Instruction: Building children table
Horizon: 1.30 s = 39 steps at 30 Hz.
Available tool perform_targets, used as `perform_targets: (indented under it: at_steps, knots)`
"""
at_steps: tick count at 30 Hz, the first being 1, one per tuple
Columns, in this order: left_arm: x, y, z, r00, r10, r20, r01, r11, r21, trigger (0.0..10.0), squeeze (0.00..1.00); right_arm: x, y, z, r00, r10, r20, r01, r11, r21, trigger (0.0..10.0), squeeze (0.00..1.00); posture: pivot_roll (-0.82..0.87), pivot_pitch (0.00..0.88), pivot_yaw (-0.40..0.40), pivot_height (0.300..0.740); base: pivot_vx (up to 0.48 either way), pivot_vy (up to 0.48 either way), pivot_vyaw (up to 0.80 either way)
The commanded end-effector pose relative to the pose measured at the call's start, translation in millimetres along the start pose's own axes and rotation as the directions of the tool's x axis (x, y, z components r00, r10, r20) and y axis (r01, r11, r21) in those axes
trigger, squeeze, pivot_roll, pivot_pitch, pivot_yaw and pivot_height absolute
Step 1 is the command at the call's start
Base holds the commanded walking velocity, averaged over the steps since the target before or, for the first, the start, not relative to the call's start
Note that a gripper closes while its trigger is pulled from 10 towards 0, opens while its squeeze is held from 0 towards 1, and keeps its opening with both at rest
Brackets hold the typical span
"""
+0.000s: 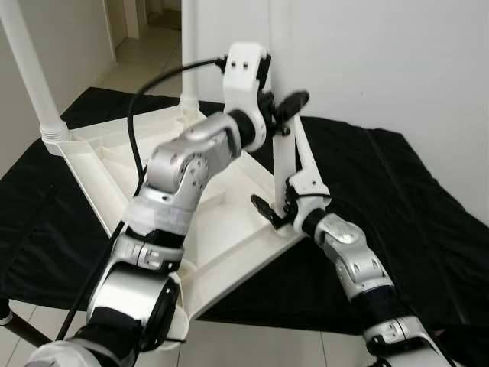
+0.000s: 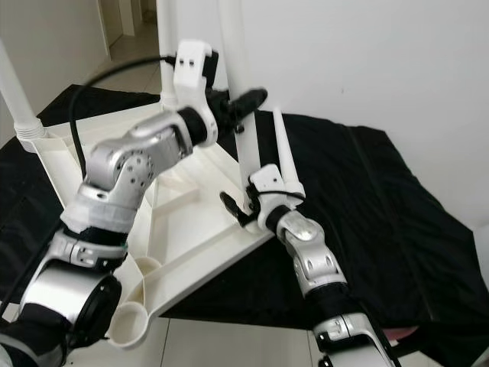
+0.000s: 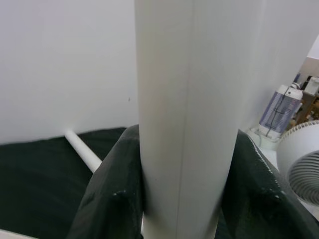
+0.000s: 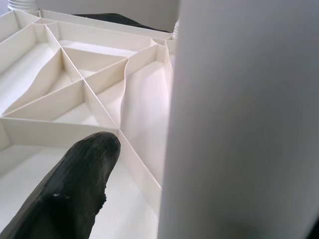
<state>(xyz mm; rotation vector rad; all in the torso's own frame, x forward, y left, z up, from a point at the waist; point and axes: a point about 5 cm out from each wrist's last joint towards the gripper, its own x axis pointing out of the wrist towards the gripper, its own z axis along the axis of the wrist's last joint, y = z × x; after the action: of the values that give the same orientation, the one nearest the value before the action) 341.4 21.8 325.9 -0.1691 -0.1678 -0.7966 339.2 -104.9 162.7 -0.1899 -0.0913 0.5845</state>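
A white plastic children's tabletop (image 1: 229, 222) lies upside down on a black cloth (image 1: 397, 199), ribbed underside up. The left gripper (image 1: 284, 107) clamps an upright white tubular leg (image 1: 281, 153) at the top's 3 o'clock corner; its wrist view alone shows a white fan (image 3: 299, 169). The right gripper (image 1: 276, 208), low on that leg, stands open, one finger (image 4: 75, 189) clear; its other finger is hidden.

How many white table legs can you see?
4 legs: one at the left corner, one at the back, one in left gripper, near right gripper, one loose on the cloth.
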Motion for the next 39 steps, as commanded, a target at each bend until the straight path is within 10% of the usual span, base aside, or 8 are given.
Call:
perform_targets:
  at_steps: [1, 4, 5, 24, 39]
  knots:
    - [1.1, 1.1, 12, 0.998, 0.06, 0.032, -0.061, 0.997, 0.043, 10.0, 0.0, 1.7, -1.9, 0, 0.999, -0.03, -0.011, 0.03, 1.0, -0.005, 10.0, 1.0, 0.03, 0.0, -0.069, 0.74, 0.0, 0.0, 0.0]
    - [3.7, 1.7, 18, 0.994, 0.1, 0.043, -0.103, 0.992, 0.076, 10.0, 0.0, 6.2, -1.7, 4, 0.997, -0.077, -0.004, 0.077, 0.997, -0.002, 10.0, 0.98, 0.03, 0.0, -0.074, 0.74, 0.0, 0.0, 0.0]
    - [5.1, 2.0, 21, 0.991, 0.123, 0.046, -0.127, 0.987, 0.095, 10.0, 0.0, 9.2, -2.0, 6, 0.994, -0.108, -0.001, 0.108, 0.994, 0.005, 10.0, 0.0, 0.03, 0.0, -0.074, 0.74, 0.0, 0.0, 0.0]
    - [16.8, -7.5, 34, 0.98, 0.187, 0.066, -0.194, 0.973, 0.128, 10.0, 0.0, 38.9, -2.9, 21, 0.893, -0.448, 0.031, 0.449, 0.893, -0.019, 10.0, 0.0, 0.05, 0.0, -0.084, 0.74, 0.0, 0.0, 0.0]
    - [20.4, -19.8, 37, 0.983, 0.165, 0.077, -0.174, 0.976, 0.128, 10.0, 0.0, 49.6, 10.3, 22, 0.868, -0.495, 0.045, 0.497, 0.864, -0.083, 10.0, 0.0, 0.06, 0.0, -0.093, 0.74, 0.0, 0.0, 0.0]
